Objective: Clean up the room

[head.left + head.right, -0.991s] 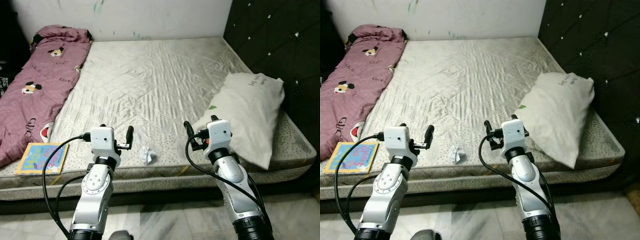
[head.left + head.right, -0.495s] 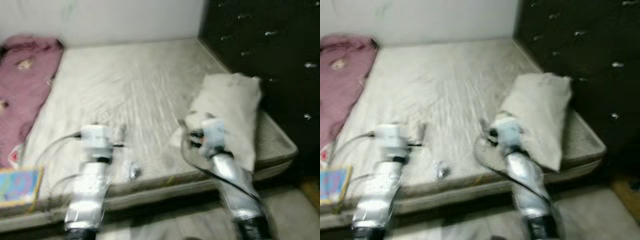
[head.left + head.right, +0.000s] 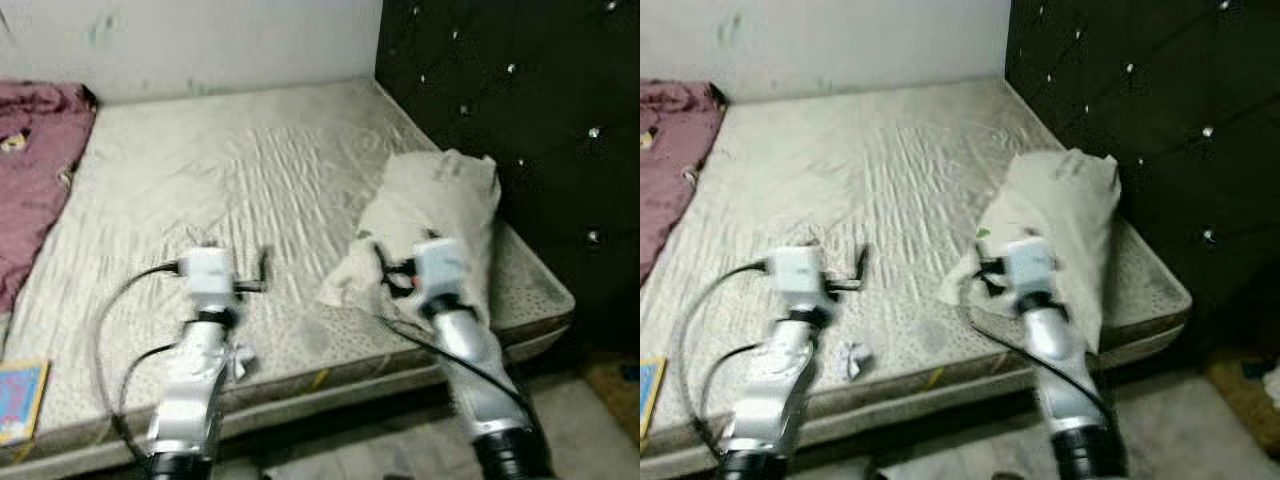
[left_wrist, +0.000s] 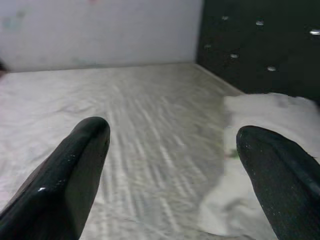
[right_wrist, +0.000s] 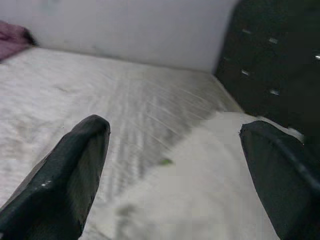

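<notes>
Right, I judge I'm lining up on the pillow (image 3: 430, 215) at centre right of the bed (image 3: 220, 190), both left end effector (image 4: 172, 165) and right end effector (image 5: 175, 170) spread open and empty, needing a reach forward next.

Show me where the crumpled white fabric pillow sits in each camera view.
Left eye view: crumpled white fabric pillow on the bed, right side, against the black tufted headboard.
Right eye view: same spot, right of centre.
Left wrist view: beyond the left gripper, below the headboard.
Right wrist view: close ahead of the right gripper, pillow.
Shared landmark: the studded headboard.
</notes>
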### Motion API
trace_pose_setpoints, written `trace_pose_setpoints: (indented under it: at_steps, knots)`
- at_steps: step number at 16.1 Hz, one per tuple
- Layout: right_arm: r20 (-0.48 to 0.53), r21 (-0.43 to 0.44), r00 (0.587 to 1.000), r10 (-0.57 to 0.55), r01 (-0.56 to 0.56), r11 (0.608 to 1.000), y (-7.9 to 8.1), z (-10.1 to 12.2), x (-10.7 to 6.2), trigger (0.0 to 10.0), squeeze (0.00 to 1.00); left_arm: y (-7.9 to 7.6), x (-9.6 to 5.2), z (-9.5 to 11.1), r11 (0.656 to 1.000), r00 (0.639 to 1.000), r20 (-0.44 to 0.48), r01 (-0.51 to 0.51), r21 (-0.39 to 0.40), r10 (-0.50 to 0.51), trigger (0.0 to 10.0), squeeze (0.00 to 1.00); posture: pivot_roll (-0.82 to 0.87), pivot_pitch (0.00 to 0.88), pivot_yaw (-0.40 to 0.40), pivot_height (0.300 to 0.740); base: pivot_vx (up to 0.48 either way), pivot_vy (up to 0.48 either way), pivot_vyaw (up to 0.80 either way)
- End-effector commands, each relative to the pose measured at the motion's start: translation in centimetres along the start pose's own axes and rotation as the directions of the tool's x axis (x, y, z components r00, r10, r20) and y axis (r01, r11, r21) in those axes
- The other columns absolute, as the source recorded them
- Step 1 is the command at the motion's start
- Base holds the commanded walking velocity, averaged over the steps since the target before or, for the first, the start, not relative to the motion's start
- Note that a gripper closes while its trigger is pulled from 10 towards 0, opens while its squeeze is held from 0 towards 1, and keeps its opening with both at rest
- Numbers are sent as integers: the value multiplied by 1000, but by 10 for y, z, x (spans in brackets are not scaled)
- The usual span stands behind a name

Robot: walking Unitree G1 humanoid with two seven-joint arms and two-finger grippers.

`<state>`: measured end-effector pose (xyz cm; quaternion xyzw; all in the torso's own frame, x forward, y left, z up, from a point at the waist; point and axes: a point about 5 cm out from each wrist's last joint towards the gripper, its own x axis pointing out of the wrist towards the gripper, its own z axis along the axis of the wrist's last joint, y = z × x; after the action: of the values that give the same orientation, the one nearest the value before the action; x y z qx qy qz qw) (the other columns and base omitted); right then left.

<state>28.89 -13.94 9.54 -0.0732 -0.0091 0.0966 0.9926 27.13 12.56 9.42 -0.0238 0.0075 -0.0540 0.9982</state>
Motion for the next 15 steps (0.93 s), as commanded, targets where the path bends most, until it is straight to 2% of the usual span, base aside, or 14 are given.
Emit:
trace_pose_setpoints:
  at_steps: [1,15]
  knots:
    - [12,13,1000,13,-14,1000,6,3,4,10000,0,11,-1,-3,999,999,-22,-28,19,28,10000,0,53,0,-7,740,0,0,0]
    - [-12,20,1000,15,-14,1000,8,-1,1,10000,0,15,0,-4,998,997,-24,-67,7,67,10000,0,45,0,-7,740,0,480,0]
